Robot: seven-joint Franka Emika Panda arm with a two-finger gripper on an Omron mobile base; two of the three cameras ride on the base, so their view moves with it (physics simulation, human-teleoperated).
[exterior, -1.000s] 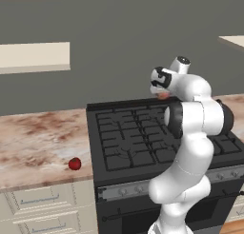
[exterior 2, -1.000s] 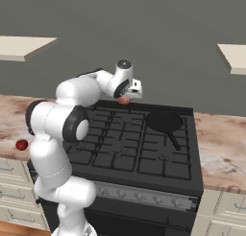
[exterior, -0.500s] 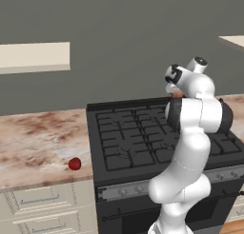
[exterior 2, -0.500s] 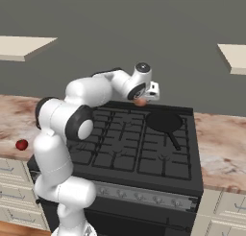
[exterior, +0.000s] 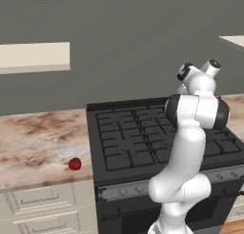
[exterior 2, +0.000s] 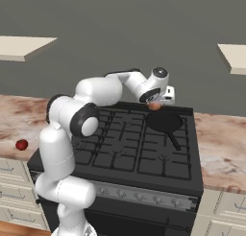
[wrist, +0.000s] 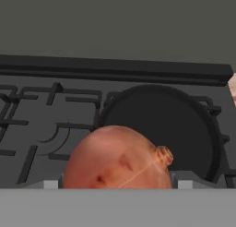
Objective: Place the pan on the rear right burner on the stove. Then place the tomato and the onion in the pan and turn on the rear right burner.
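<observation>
Now the small pale orange-tan onion point(wrist: 117, 158) is carried between the jaws of the white arm's two-finger gripper point(exterior 2: 154, 104), which are closed on it at a wide spread. It is held over the rear edge of the large black stove point(exterior 2: 120, 148), just beside the rim of the flat round matte-black frying pan point(exterior 2: 165, 121), which is already set on the rear right burner point(exterior 2: 185, 127) with its thin handle pointing to the front. The small glossy red tomato point(exterior: 74, 163) is left on the marbled desk point(exterior: 33, 138) to the left of the stove, well apart from the pan. The step in hand is judged to be the delivery of the onion. Next, the onion should be brought over the middle of the pan, lowered close and released. After that the tomato must be fetched and the knob turned.
</observation>
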